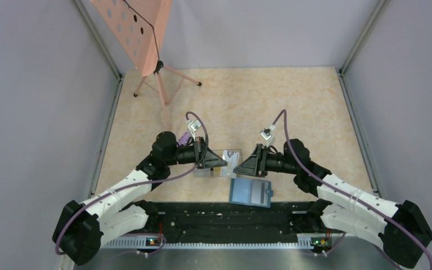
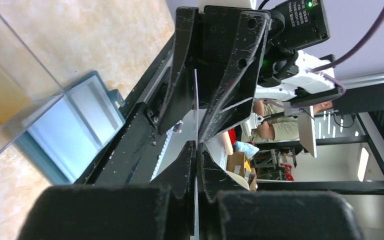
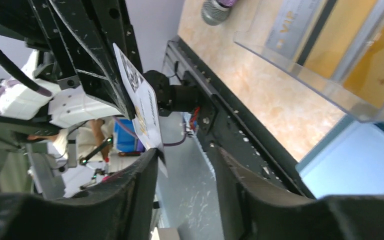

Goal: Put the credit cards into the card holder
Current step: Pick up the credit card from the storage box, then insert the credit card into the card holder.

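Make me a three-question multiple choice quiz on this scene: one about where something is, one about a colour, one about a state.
1. Where is the card holder?
A. Upright at the far edge
B. Stacked on a book
C. Lying open on the table near the arm bases

2. What colour is its inside?
A. Light blue
B. Red
C. Black

3. What is the left gripper doing?
A. Open, empty
B. Shut on a card
C. Shut on a pen

Answers:
1. C, the top view shows it flat just ahead of the bases.
2. A, its open face is pale blue.
3. B, its fingers pinch the thin card.
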{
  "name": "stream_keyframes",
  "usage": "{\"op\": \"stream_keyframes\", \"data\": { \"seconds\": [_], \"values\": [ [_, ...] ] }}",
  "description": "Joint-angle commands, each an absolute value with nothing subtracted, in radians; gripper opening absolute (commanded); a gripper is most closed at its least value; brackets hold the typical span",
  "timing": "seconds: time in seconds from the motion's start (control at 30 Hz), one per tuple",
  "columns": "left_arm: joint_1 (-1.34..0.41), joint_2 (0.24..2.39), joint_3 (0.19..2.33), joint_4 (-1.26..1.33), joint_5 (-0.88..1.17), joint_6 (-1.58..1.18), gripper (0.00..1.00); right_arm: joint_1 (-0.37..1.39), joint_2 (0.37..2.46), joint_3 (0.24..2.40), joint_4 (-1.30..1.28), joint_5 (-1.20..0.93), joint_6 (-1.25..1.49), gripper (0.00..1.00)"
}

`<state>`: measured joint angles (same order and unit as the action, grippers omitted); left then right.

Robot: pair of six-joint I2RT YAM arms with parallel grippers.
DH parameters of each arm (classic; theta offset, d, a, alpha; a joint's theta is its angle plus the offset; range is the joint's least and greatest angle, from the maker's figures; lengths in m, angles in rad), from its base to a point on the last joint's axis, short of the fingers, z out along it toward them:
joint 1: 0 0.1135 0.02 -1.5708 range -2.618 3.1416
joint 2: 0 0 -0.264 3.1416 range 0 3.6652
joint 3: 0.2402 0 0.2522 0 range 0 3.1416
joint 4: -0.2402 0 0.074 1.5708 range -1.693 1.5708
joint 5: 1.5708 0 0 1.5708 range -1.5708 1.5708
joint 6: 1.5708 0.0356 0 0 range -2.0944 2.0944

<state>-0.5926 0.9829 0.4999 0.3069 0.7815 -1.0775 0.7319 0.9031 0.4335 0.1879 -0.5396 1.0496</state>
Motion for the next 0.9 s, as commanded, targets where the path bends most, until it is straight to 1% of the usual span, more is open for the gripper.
{"op": "stream_keyframes", "data": {
  "seconds": [0.0, 0.13, 0.2, 0.23, 0.3, 0.37, 0.43, 0.53, 0.63, 0.7, 0.87],
  "values": [
    [-0.613, 0.991, 0.491, 0.470, 0.824, -1.124, 0.00, 0.725, 0.910, 0.427, 0.428, -0.611, 1.137, 0.40],
    [-0.618, 0.994, 0.492, 0.416, 0.814, -1.093, 0.00, 0.726, 0.937, 0.419, 0.508, -0.627, 1.170, 0.32],
    [-0.620, 0.994, 0.485, 0.418, 0.809, -1.095, 0.00, 0.727, 0.941, 0.410, 0.536, -0.635, 1.185, 0.24],
    [-0.621, 0.996, 0.484, 0.422, 0.808, -1.094, 0.00, 0.726, 0.943, 0.406, 0.553, -0.639, 1.192, 0.18],
    [-0.627, 0.999, 0.479, 0.431, 0.803, -1.098, 0.00, 0.726, 0.946, 0.397, 0.556, -0.644, 1.195, 0.01],
    [-0.642, 1.005, 0.472, 0.436, 0.794, -1.099, 0.01, 0.726, 0.937, 0.383, 0.553, -0.642, 1.198, 0.00],
    [-0.655, 1.011, 0.464, 0.436, 0.785, -1.101, 0.11, 0.726, 0.917, 0.380, 0.512, -0.632, 1.185, 0.00],
    [-0.673, 1.011, 0.432, 0.426, 0.715, -1.106, 0.30, 0.725, 0.870, 0.408, 0.301, -0.582, 1.101, 0.00],
    [-0.690, 1.025, 0.394, 0.419, 0.650, -1.125, 0.39, 0.720, 0.802, 0.420, 0.043, -0.486, 1.023, 0.00],
    [-0.715, 1.037, 0.390, 0.350, 0.568, -1.123, 0.41, 0.714, 0.765, 0.383, -0.071, -0.447, 1.013, 0.00],
    [-0.781, 1.119, 0.466, 0.110, 0.434, -1.046, 0.42, 0.694, 0.694, 0.255, -0.183, -0.443, 1.032, 0.00]
  ]
}}
